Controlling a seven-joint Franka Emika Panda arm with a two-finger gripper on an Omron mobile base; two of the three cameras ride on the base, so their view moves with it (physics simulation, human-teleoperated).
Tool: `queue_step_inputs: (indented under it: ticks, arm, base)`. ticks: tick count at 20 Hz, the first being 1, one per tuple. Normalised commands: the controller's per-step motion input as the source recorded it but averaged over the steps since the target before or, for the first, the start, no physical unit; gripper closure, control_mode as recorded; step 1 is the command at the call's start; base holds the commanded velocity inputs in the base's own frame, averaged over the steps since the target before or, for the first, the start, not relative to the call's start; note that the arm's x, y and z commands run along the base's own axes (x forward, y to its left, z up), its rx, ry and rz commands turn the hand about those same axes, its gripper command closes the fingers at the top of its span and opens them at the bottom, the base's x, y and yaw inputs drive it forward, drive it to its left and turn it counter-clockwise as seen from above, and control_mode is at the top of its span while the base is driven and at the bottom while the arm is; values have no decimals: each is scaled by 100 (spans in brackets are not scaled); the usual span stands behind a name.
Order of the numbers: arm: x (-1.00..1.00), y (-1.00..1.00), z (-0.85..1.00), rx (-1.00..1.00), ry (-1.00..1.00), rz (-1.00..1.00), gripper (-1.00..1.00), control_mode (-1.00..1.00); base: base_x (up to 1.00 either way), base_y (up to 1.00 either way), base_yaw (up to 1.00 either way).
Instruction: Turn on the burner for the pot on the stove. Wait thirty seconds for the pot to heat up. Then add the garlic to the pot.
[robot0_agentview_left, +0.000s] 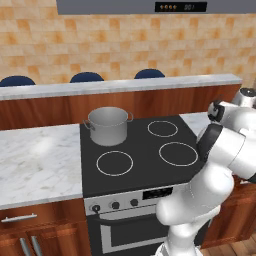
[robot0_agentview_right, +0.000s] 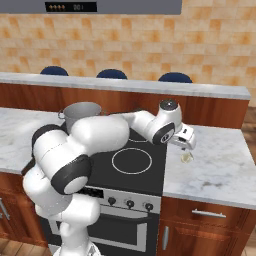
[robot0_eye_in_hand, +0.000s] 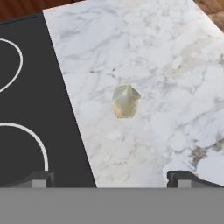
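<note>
I am holding my gripper (robot0_eye_in_hand: 112, 178) above the marble counter (robot0_eye_in_hand: 166, 57) to the right of the stove (robot0_agentview_left: 137, 150), its fingers standing as wide apart as they go and gripping nothing. The garlic (robot0_eye_in_hand: 125, 101) is lying on that counter, just right of the stove's black glass edge and apart from it, and in the hand view it is sitting between my two fingertips (robot0_eye_in_hand: 40, 179) but farther out, untouched. From the right base view the garlic (robot0_agentview_right: 186, 157) is resting just below my gripper (robot0_agentview_right: 187, 145), about midway between the front and back of the counter. The pot (robot0_agentview_left: 107, 125) is standing on the far left ring of the stove, upright, well apart from the garlic. The other three rings are showing as plain white circles, and I cannot tell whether the ring under the pot is glowing.
</note>
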Motion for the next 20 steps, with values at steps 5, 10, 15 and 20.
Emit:
queue_step_inputs:
  ticks: [5,10,15,20]
  arm:
    - [25,-20,-33,0,1,0,-100,-100]
    - [33,-11,-26,-1,2,0,-100,-100]
    - [29,-22,-23,0,2,0,-100,-100]
    - [6,-24,-30,0,0,0,-100,-100]
  base:
    - [0,0,0]
    - [0,0,0]
    - [0,0,0]
    - [0,0,0]
